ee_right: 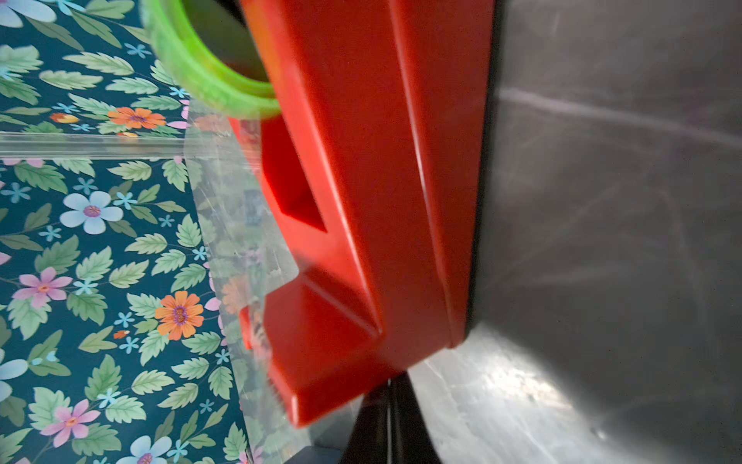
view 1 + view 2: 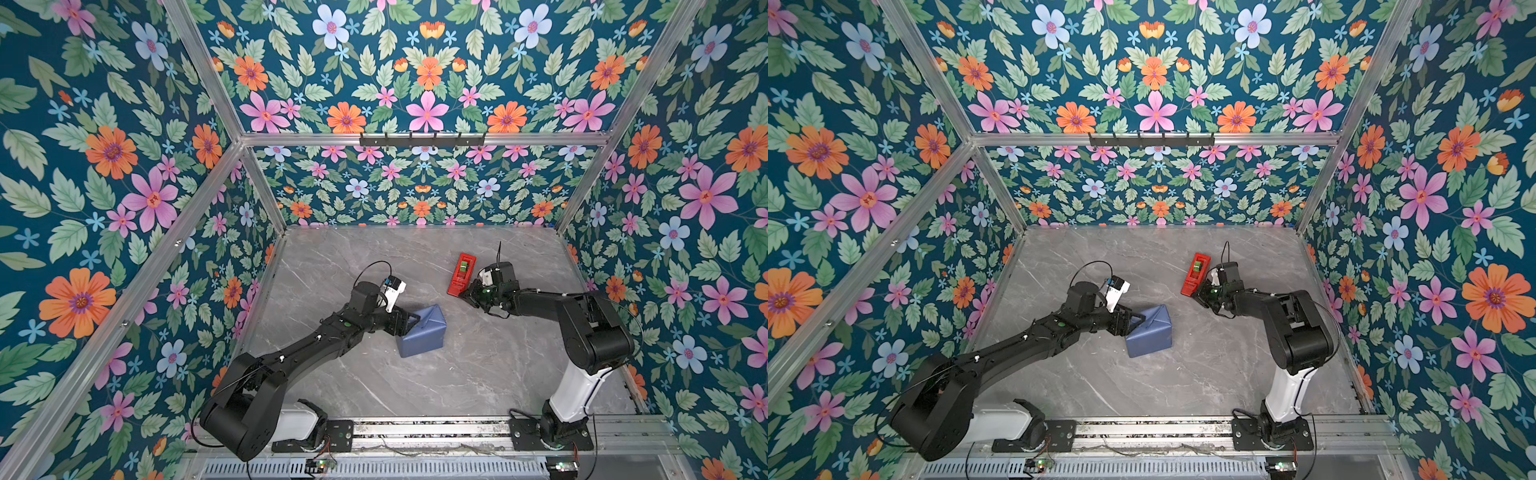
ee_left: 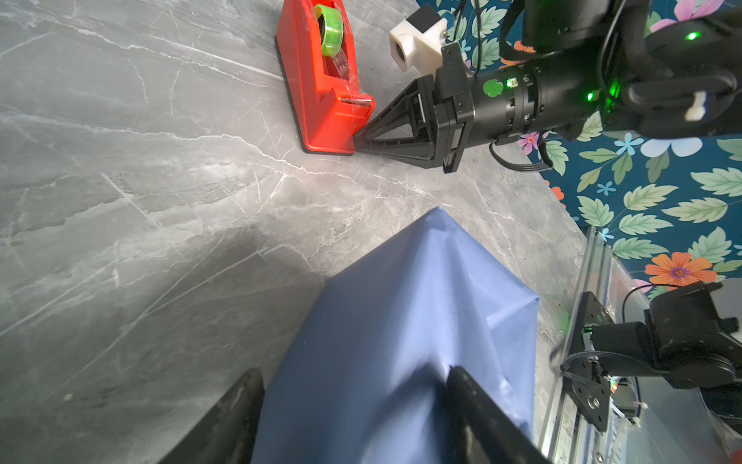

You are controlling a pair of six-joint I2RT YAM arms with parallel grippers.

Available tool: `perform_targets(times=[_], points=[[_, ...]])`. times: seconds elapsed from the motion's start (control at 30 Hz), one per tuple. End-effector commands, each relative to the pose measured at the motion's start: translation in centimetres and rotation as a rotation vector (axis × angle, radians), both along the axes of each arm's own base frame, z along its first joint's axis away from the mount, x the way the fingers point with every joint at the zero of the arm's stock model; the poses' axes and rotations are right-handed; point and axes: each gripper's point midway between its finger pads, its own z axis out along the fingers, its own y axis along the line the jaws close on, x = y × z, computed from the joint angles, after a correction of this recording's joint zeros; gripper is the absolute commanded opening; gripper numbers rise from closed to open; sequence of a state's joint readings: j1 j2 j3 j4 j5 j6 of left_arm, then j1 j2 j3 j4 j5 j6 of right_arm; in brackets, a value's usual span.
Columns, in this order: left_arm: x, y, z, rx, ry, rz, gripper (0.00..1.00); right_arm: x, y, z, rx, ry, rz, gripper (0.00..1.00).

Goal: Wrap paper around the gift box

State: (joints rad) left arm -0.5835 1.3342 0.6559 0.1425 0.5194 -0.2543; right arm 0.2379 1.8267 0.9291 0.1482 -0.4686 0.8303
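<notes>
The left hand [image 3: 353, 373] grips the creased slate-blue paper [image 2: 424, 336] between its fingers [image 3: 473, 401], the gift box hidden inside, while the right hand [image 3: 357, 142], clenched shut, touches the red plastic tape dispenser [image 2: 460, 274] just ahead of it; any slackening before taping could let the folds spring open.

No legible text, brand, number or sign in any view; red dispenser [image 3: 321, 86] at right pincer [image 3: 356, 143] tip reads blank; paper [image 3: 401, 321] likewise.

slate-blue paper [image 2: 423, 337], red dispenser [image 2: 461, 276] (green tape [image 3: 330, 28])
</notes>
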Motion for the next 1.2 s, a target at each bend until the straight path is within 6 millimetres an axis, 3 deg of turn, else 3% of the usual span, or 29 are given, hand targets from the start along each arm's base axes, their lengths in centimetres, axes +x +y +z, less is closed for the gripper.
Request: perform_targets(times=[0.0, 0.37, 0.8, 0.97, 1.17], points=[[-1.0, 0.9, -2.0, 0.073, 0.049, -0.004, 0.73, -0.7, -2.2, -2.1, -0.157, 0.058, -0.01, 0.0], [-1.0, 1.0, -2.3, 0.082, 0.052, -0.008, 0.73, -1.1, -4.3, -1.4, -0.269, 0.052, -0.016, 0.0], [-1.0, 1.0, -2.5, 0.089, 0.054, -0.01, 0.74, -2.0, -5.8, -3.1, -0.301, 0.115, -0.011, 0.0], [-1.0, 1.1, -2.5, 0.091, 0.053, -0.009, 0.73, -2.2, -5.7, -1.5, -0.271, 0.074, 0.0, 0.0], [-1.0, 1.0, -2.6, 0.092, 0.055, -0.011, 0.74, -4.6, -4.4, 3.0, -0.172, -0.034, 0.061, 0.0]])
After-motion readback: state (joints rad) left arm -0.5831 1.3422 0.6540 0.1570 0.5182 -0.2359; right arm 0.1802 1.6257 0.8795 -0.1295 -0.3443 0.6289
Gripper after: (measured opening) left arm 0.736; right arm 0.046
